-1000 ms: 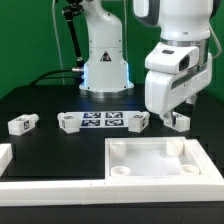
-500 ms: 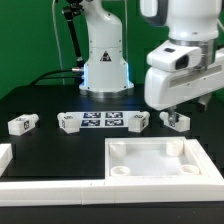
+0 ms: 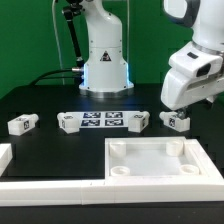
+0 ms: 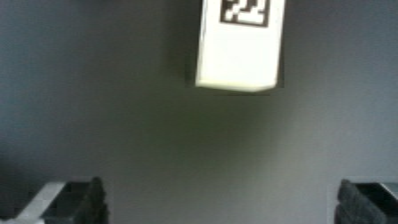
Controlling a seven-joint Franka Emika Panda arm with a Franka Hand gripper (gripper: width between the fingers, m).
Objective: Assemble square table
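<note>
The square table's top (image 3: 153,160), a white tray with a raised rim, lies at the front of the black table. Four white tagged leg blocks lie behind it: one at the exterior view's far left (image 3: 22,123), one on each side of the marker board (image 3: 68,123) (image 3: 138,121), and one at the right (image 3: 176,121). My gripper (image 3: 177,106) hangs just above that right block, open and holding nothing. In the wrist view a leg block (image 4: 240,45) lies on the dark surface, well away from my open gripper (image 4: 214,205). Its dark fingers (image 4: 64,200) show only at the frame's edge.
The marker board (image 3: 103,120) lies flat between the two middle blocks. A long white rail (image 3: 90,190) runs along the front edge, and another white piece (image 3: 5,156) sits at the exterior view's left. My own white base (image 3: 105,60) with cables stands behind.
My arm has swung toward the exterior view's right. The jaws stayed open. No part has moved.
</note>
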